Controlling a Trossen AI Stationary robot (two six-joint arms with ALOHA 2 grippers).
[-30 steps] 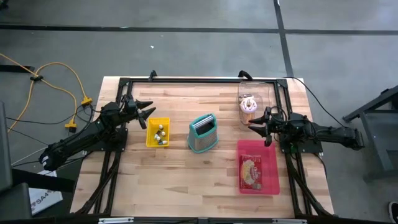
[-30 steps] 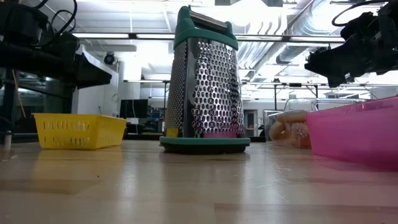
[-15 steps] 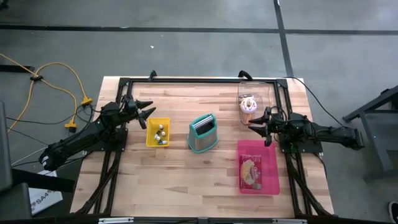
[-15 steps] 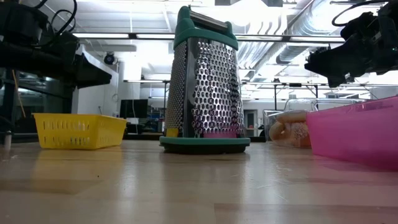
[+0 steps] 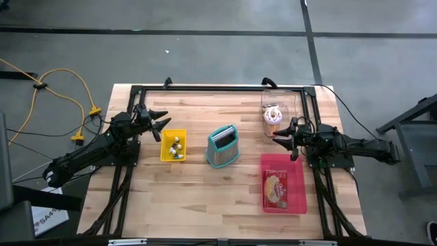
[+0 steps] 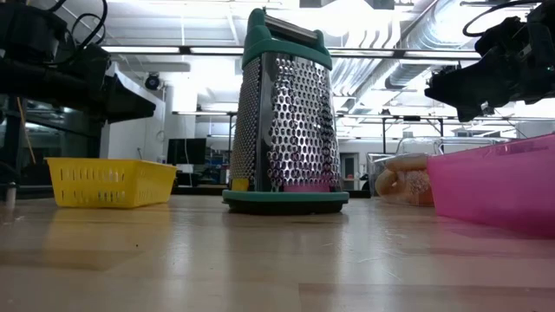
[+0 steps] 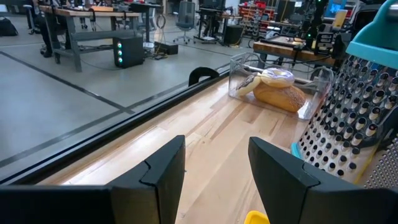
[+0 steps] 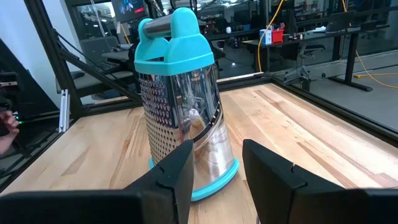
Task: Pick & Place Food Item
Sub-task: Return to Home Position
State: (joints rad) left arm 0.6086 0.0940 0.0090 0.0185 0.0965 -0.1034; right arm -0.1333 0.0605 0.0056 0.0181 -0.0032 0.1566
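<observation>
Left gripper [image 5: 160, 124]: fingers spread apart, nothing between them. The left wrist view confirms a clear gap between the two dark fingers [image 7: 163, 171]. It hangs above the table [image 5: 198, 195] near the left edge, just beside the far corner of the yellow basket [image 5: 164, 146].

Right gripper [image 5: 280, 135]: fingers likewise parted and empty, the gap showing in the right wrist view [image 8: 214, 163]. It is raised off the wood at the near end of the transparent bin [image 5: 289, 102], between the bin and the pink tray [image 5: 265, 186]. In the low view it sits high at the upper right [image 6: 451, 87].

Food items [image 5: 273, 115]: inside the transparent bin, at the far right of the table. The left wrist view shows a tan bread piece [image 7: 280, 97] with a pale ring-shaped donut [image 7: 277, 76] resting on it. Further pieces cannot be told apart.

Grater [image 5: 222, 146]: teal-topped, upright at mid-table, between the yellow basket and the pink tray, apart from both.

Yellow basket holds several small items. Pink tray holds a flat yellow-and-red item [image 5: 276, 187].
</observation>
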